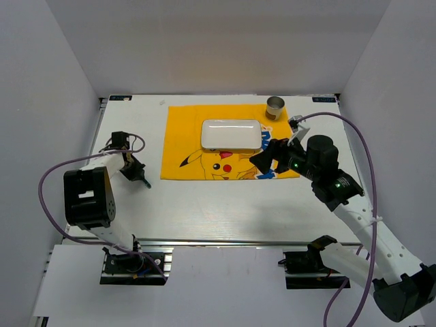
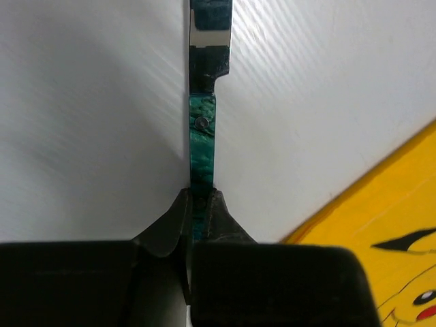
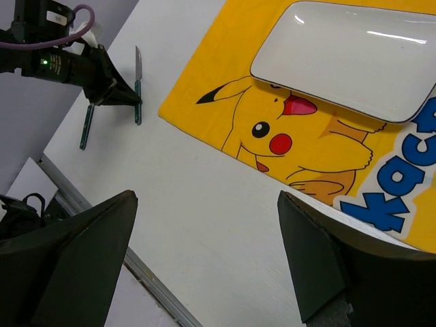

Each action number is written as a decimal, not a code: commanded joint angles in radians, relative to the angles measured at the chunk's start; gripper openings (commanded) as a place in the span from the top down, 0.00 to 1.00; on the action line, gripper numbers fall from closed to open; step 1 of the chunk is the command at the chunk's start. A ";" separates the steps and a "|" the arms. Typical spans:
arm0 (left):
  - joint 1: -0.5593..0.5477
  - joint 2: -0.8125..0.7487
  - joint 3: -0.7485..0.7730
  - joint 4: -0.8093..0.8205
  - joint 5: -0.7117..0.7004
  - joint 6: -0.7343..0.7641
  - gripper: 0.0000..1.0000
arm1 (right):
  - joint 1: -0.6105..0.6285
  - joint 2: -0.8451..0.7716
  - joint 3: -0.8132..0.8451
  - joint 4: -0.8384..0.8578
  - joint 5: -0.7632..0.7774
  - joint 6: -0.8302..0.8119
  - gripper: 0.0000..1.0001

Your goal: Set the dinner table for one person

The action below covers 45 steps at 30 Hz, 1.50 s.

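The white dinner table (image 1: 225, 204) carries a yellow cartoon placemat (image 1: 187, 146) with a white rectangular plate (image 1: 230, 134) on it. My left gripper (image 1: 134, 170) is shut on the green handle of a knife (image 2: 202, 139), low over the table just left of the placemat; the blade (image 2: 210, 34) points away from the wrist. The right wrist view shows this knife (image 3: 138, 88) and a second green-handled utensil (image 3: 86, 126) lying beside it. My right gripper (image 3: 206, 197) is open and empty, above the table by the placemat's near right part (image 1: 269, 158).
A small metal cup (image 1: 275, 107) stands at the placemat's far right corner. The table's near edge has a metal rail (image 3: 146, 283). White walls close in the left, far and right sides.
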 commanded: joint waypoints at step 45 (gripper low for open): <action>-0.980 0.774 1.279 -0.009 0.171 -0.217 1.00 | -0.049 0.002 0.335 -0.532 0.538 0.074 0.11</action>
